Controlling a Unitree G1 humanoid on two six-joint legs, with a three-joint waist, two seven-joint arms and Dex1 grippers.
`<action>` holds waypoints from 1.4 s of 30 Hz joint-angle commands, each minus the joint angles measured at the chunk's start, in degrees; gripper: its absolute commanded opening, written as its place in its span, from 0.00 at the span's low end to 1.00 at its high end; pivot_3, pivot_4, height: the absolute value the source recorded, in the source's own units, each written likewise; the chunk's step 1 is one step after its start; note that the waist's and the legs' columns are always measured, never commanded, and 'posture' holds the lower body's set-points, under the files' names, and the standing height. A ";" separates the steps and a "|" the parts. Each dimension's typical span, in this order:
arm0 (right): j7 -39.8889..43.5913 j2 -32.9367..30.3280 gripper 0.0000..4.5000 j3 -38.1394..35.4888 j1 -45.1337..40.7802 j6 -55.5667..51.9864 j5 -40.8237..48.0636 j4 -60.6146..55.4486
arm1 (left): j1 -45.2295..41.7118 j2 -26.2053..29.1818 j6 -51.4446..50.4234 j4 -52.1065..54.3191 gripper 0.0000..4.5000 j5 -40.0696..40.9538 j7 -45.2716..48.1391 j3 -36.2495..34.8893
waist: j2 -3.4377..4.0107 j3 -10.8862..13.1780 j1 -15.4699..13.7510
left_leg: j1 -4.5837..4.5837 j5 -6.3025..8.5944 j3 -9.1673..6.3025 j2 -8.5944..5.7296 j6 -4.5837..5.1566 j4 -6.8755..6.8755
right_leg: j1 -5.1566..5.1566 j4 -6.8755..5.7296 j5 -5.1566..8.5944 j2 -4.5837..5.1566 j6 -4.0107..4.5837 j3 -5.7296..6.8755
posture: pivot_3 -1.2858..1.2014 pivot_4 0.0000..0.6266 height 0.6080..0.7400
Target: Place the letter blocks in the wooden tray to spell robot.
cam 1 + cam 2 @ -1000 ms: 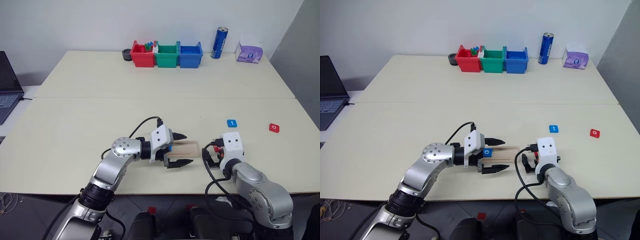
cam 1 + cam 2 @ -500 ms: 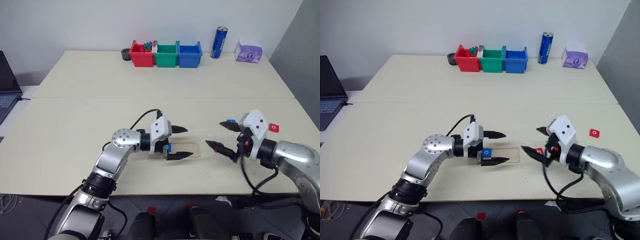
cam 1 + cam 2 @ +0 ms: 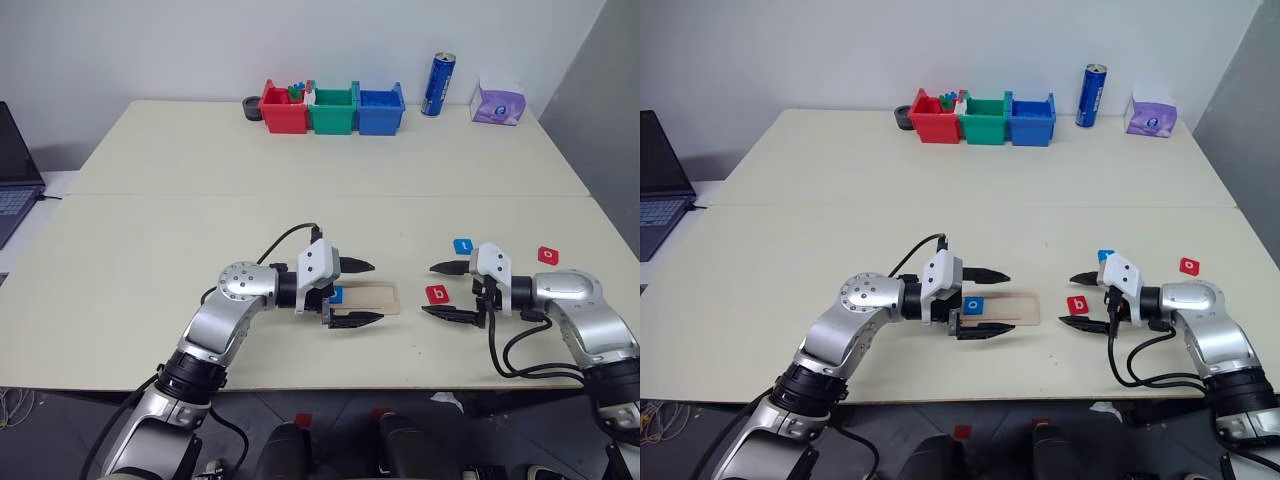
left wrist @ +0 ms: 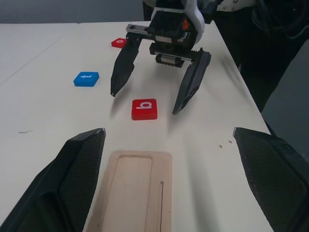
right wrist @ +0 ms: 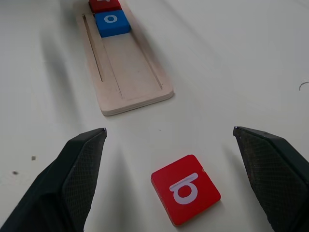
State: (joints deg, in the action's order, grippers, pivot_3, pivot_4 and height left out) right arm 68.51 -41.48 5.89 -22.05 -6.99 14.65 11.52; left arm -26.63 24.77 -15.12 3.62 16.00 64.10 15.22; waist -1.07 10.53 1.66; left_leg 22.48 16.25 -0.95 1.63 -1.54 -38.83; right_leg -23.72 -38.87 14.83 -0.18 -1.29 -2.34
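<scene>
Right gripper (image 3: pixel 448 291): we list it wide open, empty, fingers either side of the red b block (image 3: pixel 437 294) on the table (image 3: pixel 200 200), apparently lined up to pinch it. Left gripper (image 3: pixel 358 292): wide open, empty, straddling the wooden tray (image 3: pixel 385 297), hovering above it. Tray holds 2 blocks, the blue o block (image 5: pixel 111 22) showing. Blue t block (image 3: pixel 463 246) and red o block (image 3: pixel 548 255) lie beyond.

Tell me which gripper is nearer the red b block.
Right. The right gripper has its open fingers either side of the b block; the left gripper is over the tray.
</scene>
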 commanded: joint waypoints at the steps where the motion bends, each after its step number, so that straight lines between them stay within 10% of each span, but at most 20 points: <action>1: 1.84 0.17 0.99 0.48 -1.09 3.02 -1.24 2.98 | 0.88 0.66 -1.02 4.22 1.00 1.97 -0.34 -1.36 | 0.00 0.00 -0.01 | 0.00 0.00 -0.01 0.00 0.00 0.00 | 0.00 0.00 0.00 0.01 0.00 0.00 | 0.52 0.24 1.00; 12: 3.85 -0.33 0.99 0.40 -3.57 6.13 -3.20 11.57 | 1.96 1.12 -3.12 7.22 1.00 2.92 -1.03 -0.47 | 0.01 0.00 -0.01 | -0.07 0.00 -0.03 -0.01 -0.01 -0.02 | 0.03 -0.05 -0.01 0.05 0.01 -0.03 | 0.52 0.24 1.00; 22: 4.69 -0.80 0.32 -0.10 -5.15 7.15 -4.12 14.68 | 1.24 0.33 -0.97 5.05 1.00 1.96 -0.96 -0.04 | 0.01 0.00 -0.01 | -0.12 0.00 -0.04 -0.01 -0.01 -0.02 | 0.08 -0.06 -0.01 0.06 0.02 -0.03 | 0.52 0.24 1.00; 42: 0.11 9.96 0.32 6.90 -10.23 -8.65 -2.15 -4.63 | -2.56 15.40 14.25 -16.67 1.00 1.69 20.22 -7.32 | 0.04 0.02 -0.14 | -0.04 0.00 -0.10 0.04 -0.01 -0.01 | -0.01 -0.08 0.00 0.01 0.04 0.05 | 0.52 0.24 1.00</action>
State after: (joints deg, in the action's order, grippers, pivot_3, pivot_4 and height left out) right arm 69.51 -31.31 12.91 -31.72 -16.60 13.33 6.87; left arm -29.43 39.39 -2.56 -13.53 17.67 82.65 8.44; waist -1.03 10.55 1.52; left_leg 22.51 16.25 -1.04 1.66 -1.55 -38.85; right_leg -23.80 -38.95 14.83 -0.15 -1.25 -2.29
